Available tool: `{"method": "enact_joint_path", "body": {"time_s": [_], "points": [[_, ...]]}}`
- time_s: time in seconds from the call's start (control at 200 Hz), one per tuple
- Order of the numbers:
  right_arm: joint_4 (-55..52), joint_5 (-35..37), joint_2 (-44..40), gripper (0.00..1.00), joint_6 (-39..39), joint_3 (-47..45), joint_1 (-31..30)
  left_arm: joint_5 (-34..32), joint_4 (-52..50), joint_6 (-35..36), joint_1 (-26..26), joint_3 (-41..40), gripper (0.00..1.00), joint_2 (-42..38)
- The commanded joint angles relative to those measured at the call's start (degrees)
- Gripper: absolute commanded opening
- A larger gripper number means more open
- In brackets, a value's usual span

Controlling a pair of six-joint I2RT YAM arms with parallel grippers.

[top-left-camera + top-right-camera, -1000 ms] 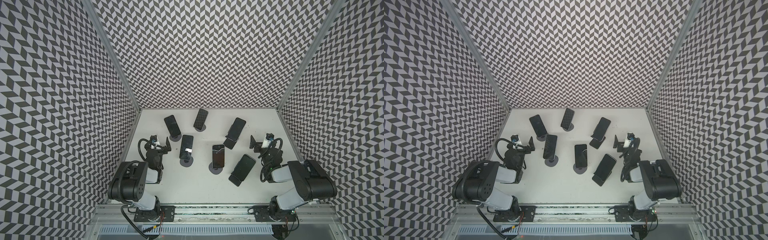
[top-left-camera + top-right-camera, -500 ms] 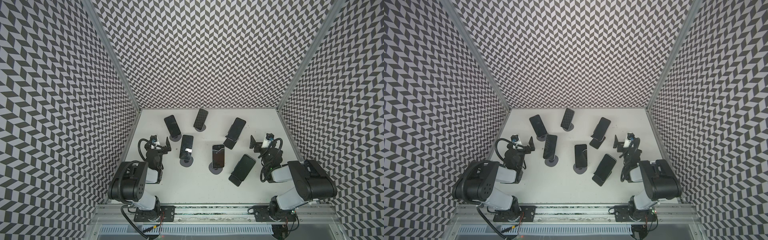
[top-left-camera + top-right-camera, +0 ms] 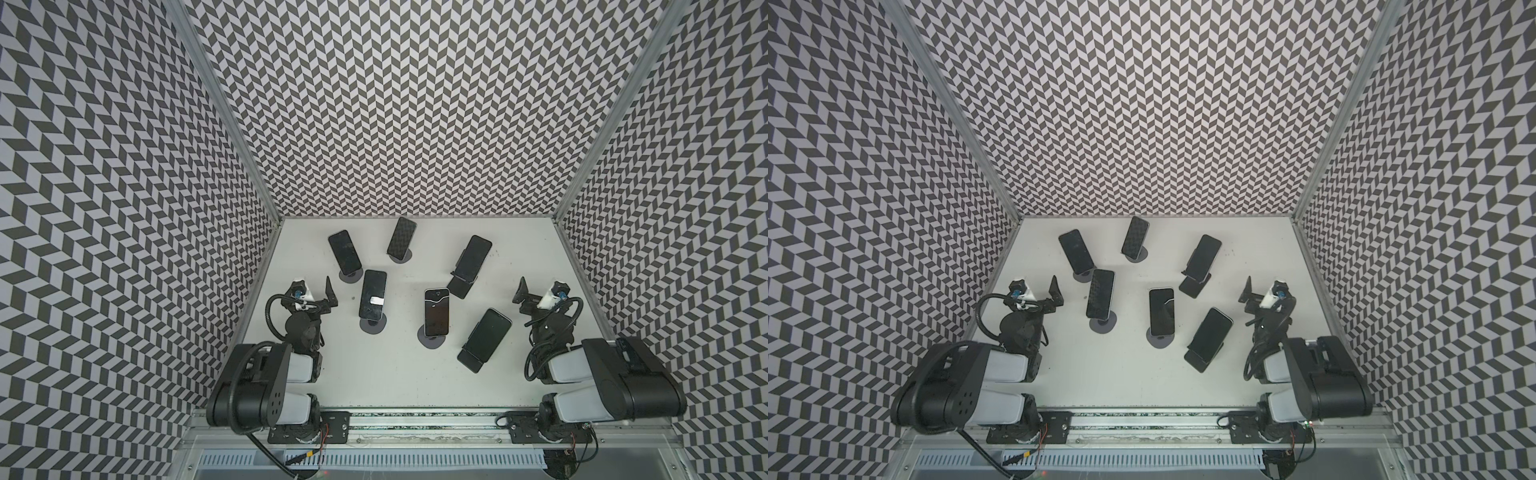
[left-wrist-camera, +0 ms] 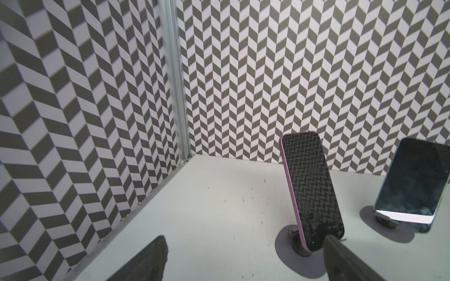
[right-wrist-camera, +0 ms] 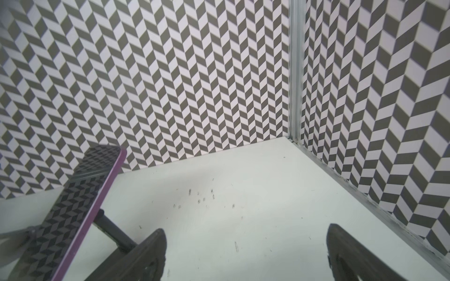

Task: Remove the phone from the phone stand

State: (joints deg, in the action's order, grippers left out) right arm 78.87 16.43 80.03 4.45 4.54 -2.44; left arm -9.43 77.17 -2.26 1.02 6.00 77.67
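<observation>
My left gripper has its fingers spread wide, with only bare table between them. Just ahead of its inner finger, the one nearer the table's middle, a pink-edged phone leans back on a round-footed stand. That fingertip overlaps the phone's lower corner in the wrist view, but in both top views table shows between finger and stand, so I call them near, not touching. Inward of the same finger, near the gripper, a second phone sits on a round foot. Well ahead of the fingers a third phone mirrors the chevron wall.

About midway between my two grippers a centre phone stands on another round base. Nearer the right fingers, two more rest on black cradles: a far phone ahead and inward of them, and a near phone inward and back toward the arm. All six phones are seated on their stands; I hold none.

My right gripper is spread just as wide, bare table between its fingers. In its wrist view the far phone's purple edge and the dark arm of its cradle lie just outside the inner finger.
</observation>
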Motion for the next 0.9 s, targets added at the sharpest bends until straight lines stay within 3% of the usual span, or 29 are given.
{"method": "enact_joint_path", "body": {"time_s": [0.0, 0.17, 0.355, 0.581, 0.736, 0.896], "points": [[-4.7, 5.1, -5.6, 1.0, 1.8, 1.4, 0.2, -1.9, -3.8, -1.2, -0.4, 0.6, 1.0, -4.6], [-11.9, 7.0, -11.6, 0.99, 1.9, 2.1, 0.3, -4.0, -8.5, -1.5, -0.5, 1.4, 1.0, -11.3], [-40.3, 6.8, -20.0, 0.96, 6.3, 13.0, 0.3, -4.4, -23.9, -2.3, -0.7, 8.1, 1.0, -19.4], [-63.5, 5.9, -27.9, 0.9, 13.1, 23.5, 0.2, 0.0, -43.7, -4.4, -0.6, 18.1, 0.97, -27.6], [-74.3, -1.8, -32.1, 0.88, 14.1, 31.6, 0.2, 1.0, -53.4, -2.4, 2.1, 24.6, 0.97, -32.2], [-83.1, -14.5, -33.1, 0.86, 14.6, 40.7, 0.2, 2.2, -62.5, -1.3, 6.5, 32.0, 0.97, -34.3]]}}
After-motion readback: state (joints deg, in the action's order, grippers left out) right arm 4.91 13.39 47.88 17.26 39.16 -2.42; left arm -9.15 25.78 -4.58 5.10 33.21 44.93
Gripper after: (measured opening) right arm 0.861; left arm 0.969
